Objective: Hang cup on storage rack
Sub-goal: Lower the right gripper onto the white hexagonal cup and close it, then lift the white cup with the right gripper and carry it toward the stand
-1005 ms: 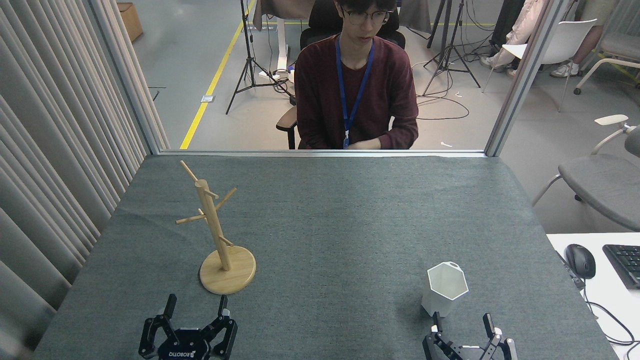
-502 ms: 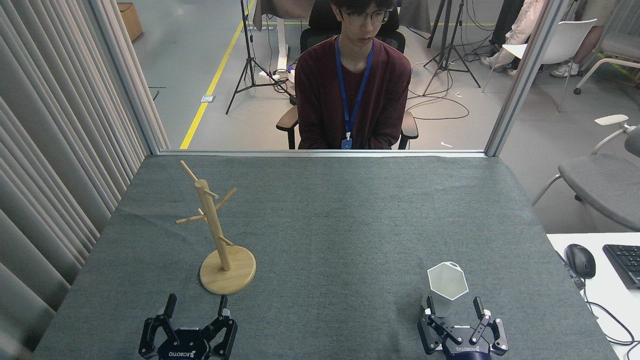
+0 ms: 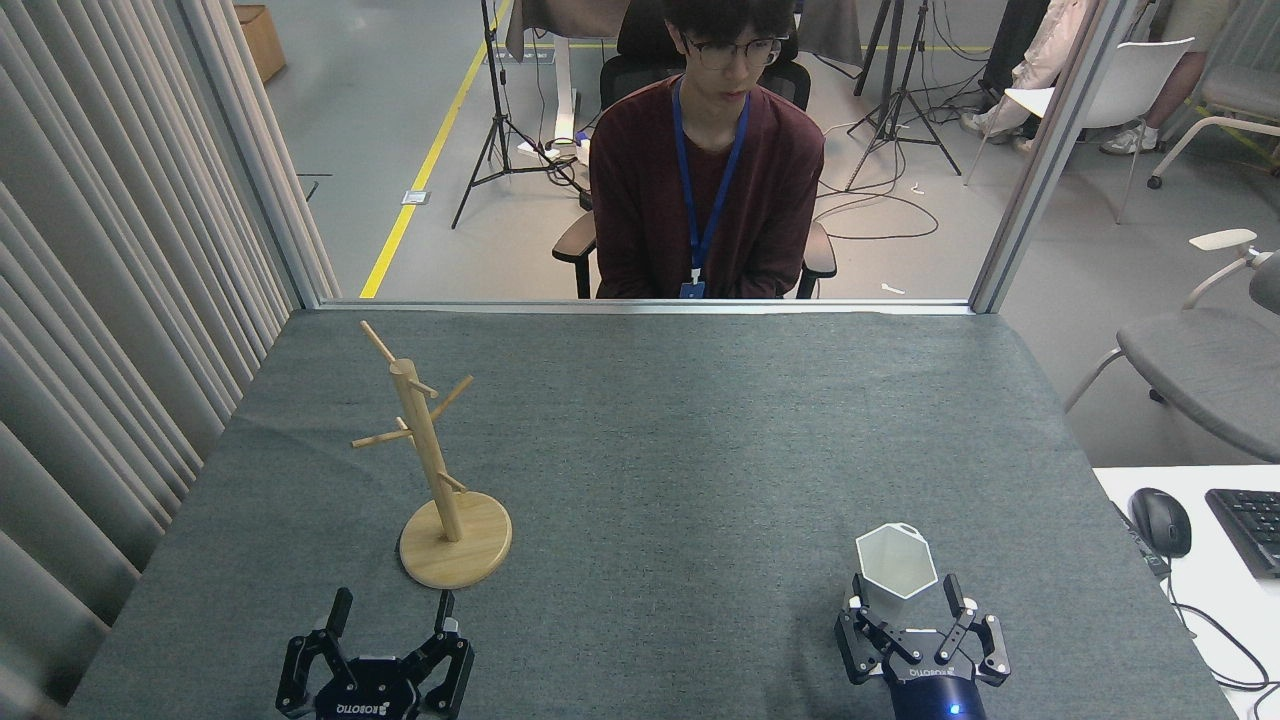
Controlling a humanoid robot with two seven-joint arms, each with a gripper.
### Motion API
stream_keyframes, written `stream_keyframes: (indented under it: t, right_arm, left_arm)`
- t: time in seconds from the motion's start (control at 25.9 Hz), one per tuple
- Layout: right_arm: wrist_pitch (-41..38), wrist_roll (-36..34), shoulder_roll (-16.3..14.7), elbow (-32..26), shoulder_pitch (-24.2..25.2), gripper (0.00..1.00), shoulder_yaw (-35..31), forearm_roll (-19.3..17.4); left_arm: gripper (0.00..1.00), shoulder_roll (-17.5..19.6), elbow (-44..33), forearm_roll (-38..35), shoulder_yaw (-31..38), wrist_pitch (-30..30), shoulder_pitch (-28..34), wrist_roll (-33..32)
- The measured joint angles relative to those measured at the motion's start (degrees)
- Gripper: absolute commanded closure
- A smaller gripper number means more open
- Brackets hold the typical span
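A grey cloth-covered table (image 3: 640, 480) is filling most of the head view. Pale curtains (image 3: 110, 280) are hanging along its left side.

At the near left edge, the left gripper (image 3: 392, 610) is hovering low over the cloth with its black fingers spread apart, holding nothing. Just beyond it, the storage rack (image 3: 440, 480) is standing upright on its round wooden base, its thin pegs angling up and outward from the post. Every peg is bare. Open cloth is stretching from the rack across the middle of the table.

Behind the far edge of the table, a person (image 3: 710, 170) in a dark red top with a blue lanyard is sitting in a chair, facing the table.

At the near right, the cup (image 3: 895, 572) is standing upright on the cloth, its open top showing an empty white inside and its small rim tab pointing away toward the far side. The right gripper (image 3: 905, 612) is sitting at the cup's near side with its fingers spread, one on each side of the lower part; whether they are touching it cannot be told.

Past the table's right edge, a black mouse (image 3: 1160, 520) and a keyboard (image 3: 1250, 530) are lying on a white desk.
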Motion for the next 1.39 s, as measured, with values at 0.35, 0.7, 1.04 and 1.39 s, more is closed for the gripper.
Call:
stream_keyframes:
  t: [0.35,0.7,1.04,1.39]
  right_arm:
    - [0.14,-0.45,0.01,4.53,-3.63,0.19,0.14,0.19]
    - [-0.2,-1.78,0.19,4.67,-3.23,0.47,0.25,0.36]
    - [-0.55,-2.37,1.1,-8.08,-1.54,0.47,1.13,0.23]
    - [-0.17,-1.55,7.54,-17.82,-0.11,0.47,9.47,4.2]
  left_arm:
    - [0.01,0.08,-0.27,0.08,0.18,0.0,0.1,0.07]
    - [0.01,0.05,-0.35,0.09,0.21,-0.04,0.1,0.08]
    - [0.01,0.05,2.22,-0.4,-4.4,-1.79,-0.53,0.65]
    - [0.01,-1.09,12.62,-10.3,-16.89,-3.92,-3.86,0.48]
